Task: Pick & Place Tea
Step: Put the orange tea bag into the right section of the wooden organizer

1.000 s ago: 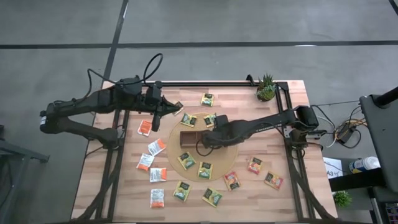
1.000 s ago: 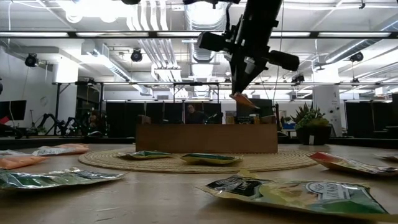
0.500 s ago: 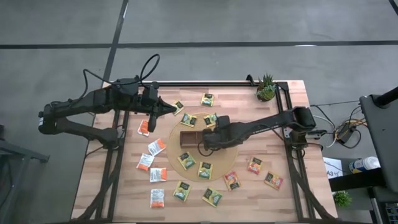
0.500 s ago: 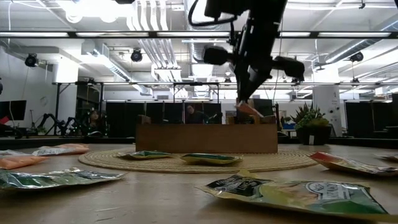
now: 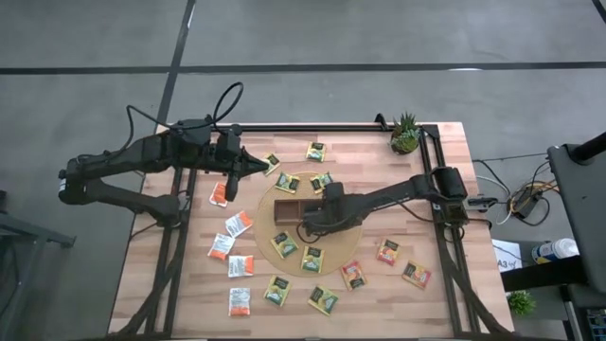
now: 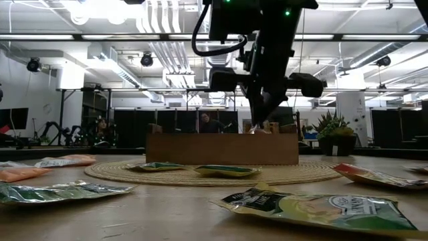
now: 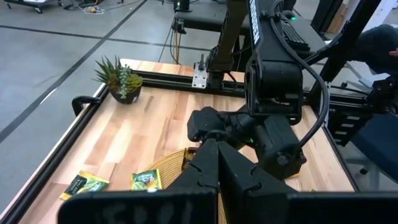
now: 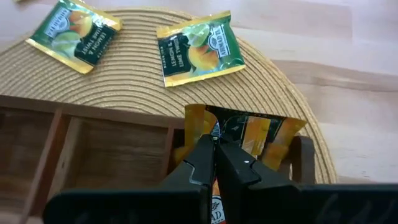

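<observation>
We see the right claw (image 5: 305, 225) at frame center over the wooden tray (image 5: 284, 209), pinched on a tea sachet (image 8: 214, 208) at its end compartment. Left claw (image 5: 267, 168) hovers upper left, fingers closed, empty. More tea sachets (image 5: 241, 265) lie scattered across the tabletop (image 5: 379, 189).

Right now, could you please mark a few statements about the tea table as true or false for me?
1. The right gripper is over the wooden tray. True.
2. Its fingers are spread wide. False: they are shut on an orange tea sachet.
3. The tray's end compartment already holds yellow sachets. True.
4. The left gripper is inside the tray. False: it is at the table's far left part, away from the tray.
5. The potted plant stands on the woven mat. False: it stands at the table's far right corner.
</observation>
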`<action>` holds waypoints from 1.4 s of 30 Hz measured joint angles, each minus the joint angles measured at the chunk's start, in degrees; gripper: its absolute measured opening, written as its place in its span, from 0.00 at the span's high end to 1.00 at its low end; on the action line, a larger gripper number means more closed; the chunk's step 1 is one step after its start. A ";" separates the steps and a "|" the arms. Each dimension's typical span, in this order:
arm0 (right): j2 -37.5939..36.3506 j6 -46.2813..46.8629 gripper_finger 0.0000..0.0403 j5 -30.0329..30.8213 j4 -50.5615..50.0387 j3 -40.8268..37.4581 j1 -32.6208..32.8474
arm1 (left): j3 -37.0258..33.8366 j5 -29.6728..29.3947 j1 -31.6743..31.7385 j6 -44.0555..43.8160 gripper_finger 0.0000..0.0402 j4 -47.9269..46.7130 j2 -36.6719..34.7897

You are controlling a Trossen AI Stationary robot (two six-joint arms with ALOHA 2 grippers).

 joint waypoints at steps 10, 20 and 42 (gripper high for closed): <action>-0.34 0.00 0.98 0.88 -1.77 0.11 0.00 | 0.00 0.00 -0.02 0.00 1.00 0.00 0.00; -0.34 1.25 0.98 1.06 -2.21 0.11 0.00 | 0.00 0.00 -0.02 0.00 1.00 0.00 0.01; -1.25 1.20 0.62 1.92 -2.08 0.11 0.73 | -0.02 0.00 0.00 0.00 1.00 0.00 0.02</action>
